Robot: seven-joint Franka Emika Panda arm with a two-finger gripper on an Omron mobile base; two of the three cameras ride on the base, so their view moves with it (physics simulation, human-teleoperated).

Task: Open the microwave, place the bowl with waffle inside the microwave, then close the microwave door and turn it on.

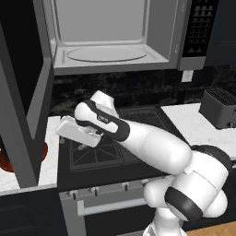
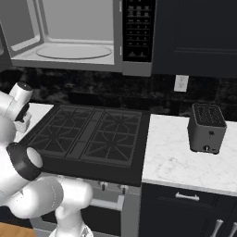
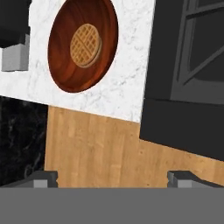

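Observation:
The microwave (image 1: 115, 32) hangs open above the stove, its light grey inside and round turntable (image 1: 106, 53) bare. The microwave door (image 1: 39, 92) is swung out wide to the left. In the hand view, the reddish-brown bowl (image 3: 83, 43) rests on the white marble counter with the waffle (image 3: 86, 45) in its middle. From the left base view just slivers of the bowl (image 1: 3, 162) peek out behind the door. My gripper (image 3: 114, 179) is open and empty, well short of the bowl; in the left base view the gripper (image 1: 64, 131) hangs over the stove's left edge.
The black stove (image 2: 88, 134) lies under the microwave. A small dark toaster (image 2: 207, 127) stands on the right counter. The black button panel (image 2: 138, 32) is on the microwave's right side. The open door stands between the left base camera and the left counter (image 1: 50, 138).

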